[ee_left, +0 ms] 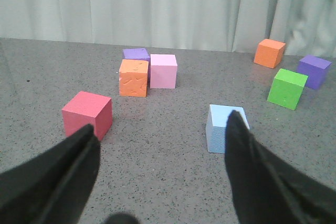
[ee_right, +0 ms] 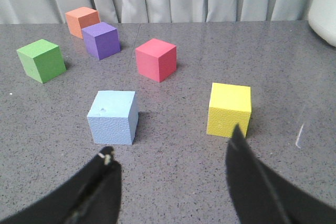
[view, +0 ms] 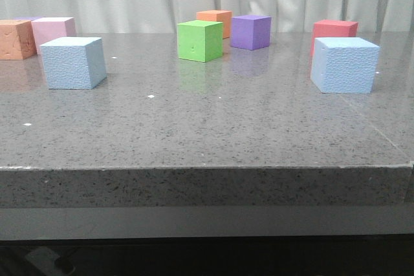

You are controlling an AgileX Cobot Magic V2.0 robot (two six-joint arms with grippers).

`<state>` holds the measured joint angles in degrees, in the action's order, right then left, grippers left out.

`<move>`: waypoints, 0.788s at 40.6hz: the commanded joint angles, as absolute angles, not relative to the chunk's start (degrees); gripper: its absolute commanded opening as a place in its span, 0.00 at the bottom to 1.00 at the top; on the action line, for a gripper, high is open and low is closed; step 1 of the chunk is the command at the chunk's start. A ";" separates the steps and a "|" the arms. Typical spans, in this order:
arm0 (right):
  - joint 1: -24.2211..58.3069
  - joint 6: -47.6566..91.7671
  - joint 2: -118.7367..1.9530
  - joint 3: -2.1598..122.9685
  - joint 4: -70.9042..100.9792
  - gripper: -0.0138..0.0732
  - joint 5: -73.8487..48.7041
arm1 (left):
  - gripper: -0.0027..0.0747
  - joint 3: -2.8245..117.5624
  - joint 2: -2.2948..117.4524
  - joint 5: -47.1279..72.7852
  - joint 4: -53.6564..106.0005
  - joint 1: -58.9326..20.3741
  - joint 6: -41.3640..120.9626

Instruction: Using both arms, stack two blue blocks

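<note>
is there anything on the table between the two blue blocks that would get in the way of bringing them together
Nothing visible does. In the front view the left blue block and the right blue block sit far apart on bare table. The green cube, orange cube and purple cube stand farther back, behind that line.

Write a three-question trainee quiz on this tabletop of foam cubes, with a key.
1. True or false: the two blue blocks are already stacked.
2. In the right wrist view, which cube sits nearest the blue block: A) yellow, B) orange, C) green?
3. Fill in: both grippers are ____ and hold nothing.

Key:
1. False. The left blue block and right blue block stand far apart on the table.
2. A, the yellow cube.
3. Open: the left gripper and right gripper both show spread fingers.
</note>
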<state>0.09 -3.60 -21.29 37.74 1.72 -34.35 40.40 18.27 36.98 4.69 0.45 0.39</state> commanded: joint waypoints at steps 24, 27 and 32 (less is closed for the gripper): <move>-0.09 -3.44 -22.69 39.72 3.87 0.73 -29.38 | 0.76 42.29 19.44 32.86 4.82 0.15 0.00; -0.04 -3.39 -23.76 40.24 4.88 0.75 -30.72 | 0.76 42.29 19.44 32.86 4.82 0.15 0.00; 0.00 -2.32 -28.09 43.06 7.65 0.86 -35.34 | 0.76 42.29 19.44 32.86 4.82 0.15 0.00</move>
<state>0.09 -3.56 -25.07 39.75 5.72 -37.19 40.40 18.37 37.09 4.57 0.45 0.39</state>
